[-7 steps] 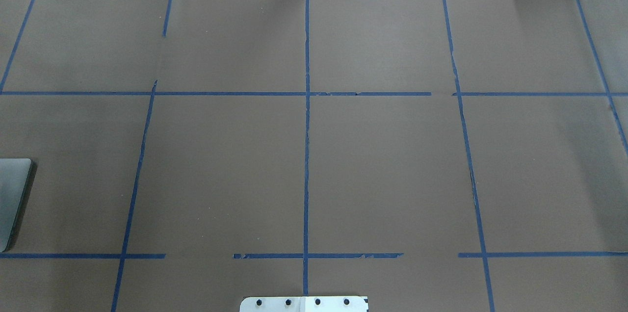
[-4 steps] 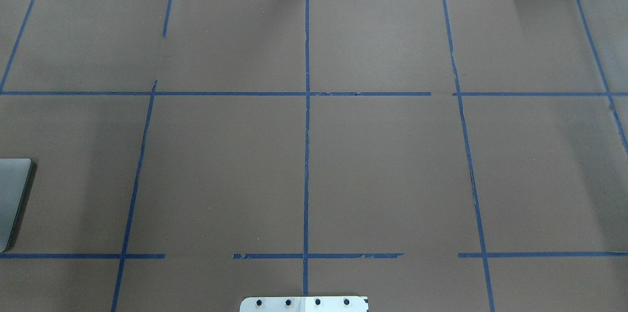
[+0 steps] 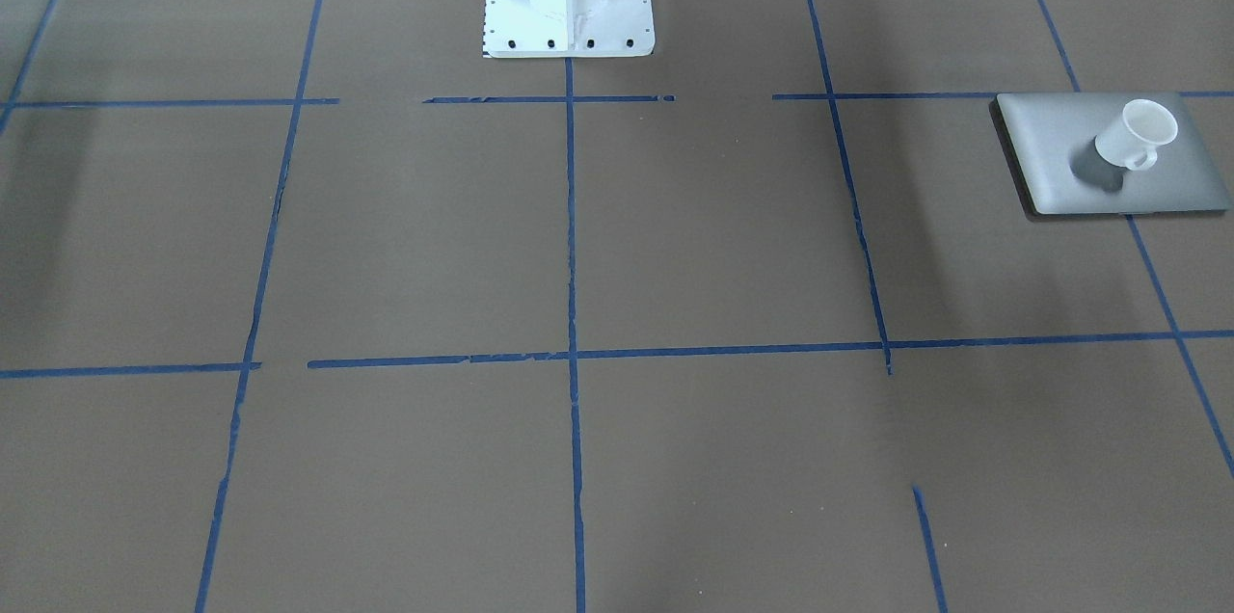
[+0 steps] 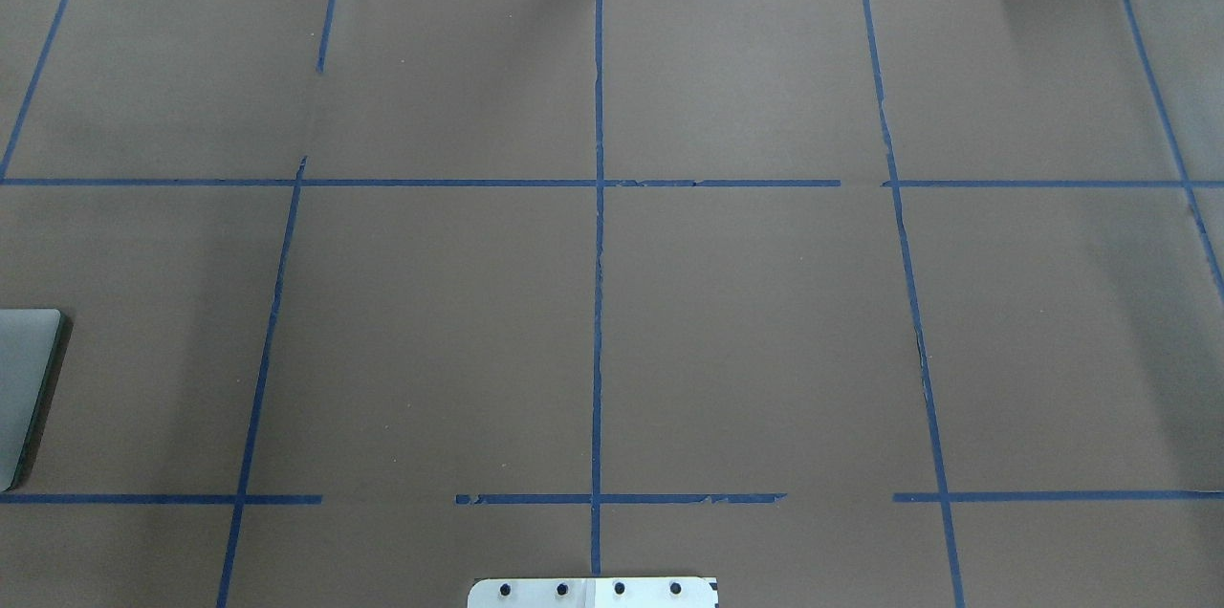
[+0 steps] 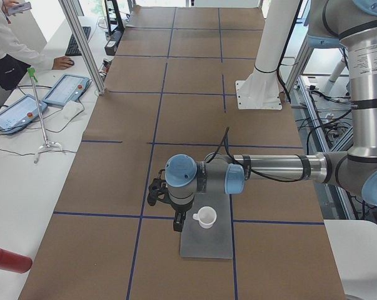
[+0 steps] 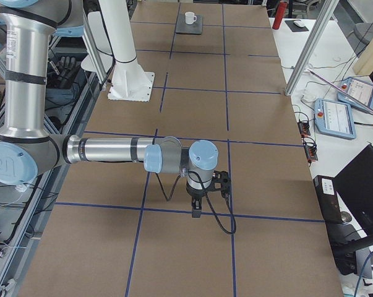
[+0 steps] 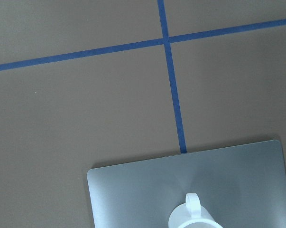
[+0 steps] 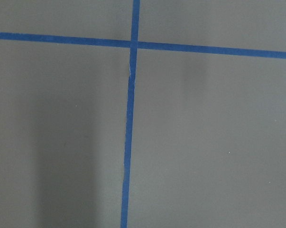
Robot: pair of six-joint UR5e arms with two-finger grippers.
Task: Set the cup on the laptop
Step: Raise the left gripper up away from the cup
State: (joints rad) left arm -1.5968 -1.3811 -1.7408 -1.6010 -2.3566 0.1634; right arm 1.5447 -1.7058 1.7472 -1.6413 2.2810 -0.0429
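The right gripper (image 6: 197, 212) hangs over the brown table (image 6: 266, 117), its jaws too small to judge. Far off, the cup (image 6: 190, 18) seems to stand upright on the laptop (image 6: 189, 30).

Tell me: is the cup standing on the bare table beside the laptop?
No, the cup stands on the laptop, well inside its edges.
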